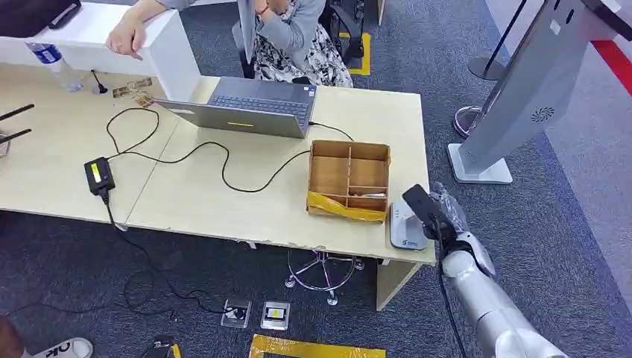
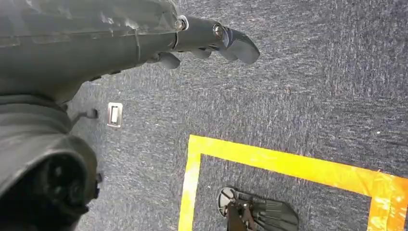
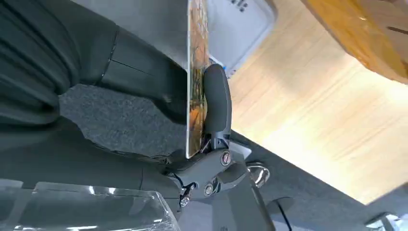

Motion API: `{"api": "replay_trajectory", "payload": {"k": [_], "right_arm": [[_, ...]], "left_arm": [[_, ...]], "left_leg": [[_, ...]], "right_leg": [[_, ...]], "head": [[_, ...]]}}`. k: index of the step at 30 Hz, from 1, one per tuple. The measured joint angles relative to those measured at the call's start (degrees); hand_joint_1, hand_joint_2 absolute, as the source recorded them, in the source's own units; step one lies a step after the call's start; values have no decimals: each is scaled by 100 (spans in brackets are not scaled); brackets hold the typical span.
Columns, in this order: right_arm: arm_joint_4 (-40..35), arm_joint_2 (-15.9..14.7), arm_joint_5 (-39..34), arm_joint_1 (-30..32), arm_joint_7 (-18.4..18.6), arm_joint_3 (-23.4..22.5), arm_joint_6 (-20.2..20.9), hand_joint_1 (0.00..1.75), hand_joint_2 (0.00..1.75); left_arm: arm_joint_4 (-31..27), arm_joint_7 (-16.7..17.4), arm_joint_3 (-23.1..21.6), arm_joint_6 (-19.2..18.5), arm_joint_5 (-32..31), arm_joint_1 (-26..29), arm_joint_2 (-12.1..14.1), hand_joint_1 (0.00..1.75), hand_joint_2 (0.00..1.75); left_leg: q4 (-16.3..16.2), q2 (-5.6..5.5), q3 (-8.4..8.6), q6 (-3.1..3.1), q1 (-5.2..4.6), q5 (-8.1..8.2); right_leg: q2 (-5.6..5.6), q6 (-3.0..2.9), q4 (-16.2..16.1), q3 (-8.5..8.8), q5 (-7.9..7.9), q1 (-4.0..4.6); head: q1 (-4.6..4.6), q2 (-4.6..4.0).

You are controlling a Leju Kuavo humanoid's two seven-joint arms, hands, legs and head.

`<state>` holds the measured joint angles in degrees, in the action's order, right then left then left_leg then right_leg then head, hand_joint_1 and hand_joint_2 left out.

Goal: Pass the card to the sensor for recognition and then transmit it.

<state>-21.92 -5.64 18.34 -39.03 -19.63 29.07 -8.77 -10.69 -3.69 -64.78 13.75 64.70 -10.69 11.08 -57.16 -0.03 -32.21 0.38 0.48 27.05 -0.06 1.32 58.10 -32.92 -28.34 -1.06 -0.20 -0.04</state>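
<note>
My right hand hangs at the table's front right corner and pinches a thin card, which looks dark from above. The card sits just over the grey-white sensor pad lying on the table edge. In the right wrist view the card stands edge-on with a printed orange face, clamped between the thumb and a dark finger, and the sensor lies close behind it. My left hand hangs over the carpet with its fingers apart and nothing in them.
A partitioned wooden box stands beside the sensor on the light table. Behind it are a laptop and a seated person, and far to its left is a black adapter with cables. A grey kiosk stands to the right. A stool is under the table.
</note>
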Motion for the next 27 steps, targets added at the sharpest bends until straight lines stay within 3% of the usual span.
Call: {"api": "replay_trajectory", "payload": {"k": [4, 8, 15, 27], "right_arm": [[-35, 68, -302, -417, -90, 2, 466, 175, 175], [-232, 179, -354, -1055, 133, 2, 811, 175, 175], [-396, 393, -99, -1832, 421, 24, 796, 175, 175], [-323, 693, -188, -1993, 728, 46, 914, 175, 175]], "left_arm": [[0, 2, 0, -50, -112, -16, 2, 0, 0], [0, 11, -2, -138, -236, -91, 20, 0, 0], [0, 107, -7, -216, -415, -234, 9, 0, 0], [-2, 267, -22, -232, -617, -356, -46, 0, 0]], "left_leg": [[0, 3, 0, -1, 0, -1], [-1, 9, 1, -4, 0, -3], [-1, 8, 1, -4, 3, -4], [-1, 9, 2, -4, 3, -3]], "right_leg": [[4, -1, 2, -2, 2, 0], [5, -4, 3, -5, 5, 0], [3, -5, 4, -3, 4, 3], [6, -5, 3, -6, 4, 3]], "head": [[0, 0], [-4, 0], [0, 0], [0, 0]]}}
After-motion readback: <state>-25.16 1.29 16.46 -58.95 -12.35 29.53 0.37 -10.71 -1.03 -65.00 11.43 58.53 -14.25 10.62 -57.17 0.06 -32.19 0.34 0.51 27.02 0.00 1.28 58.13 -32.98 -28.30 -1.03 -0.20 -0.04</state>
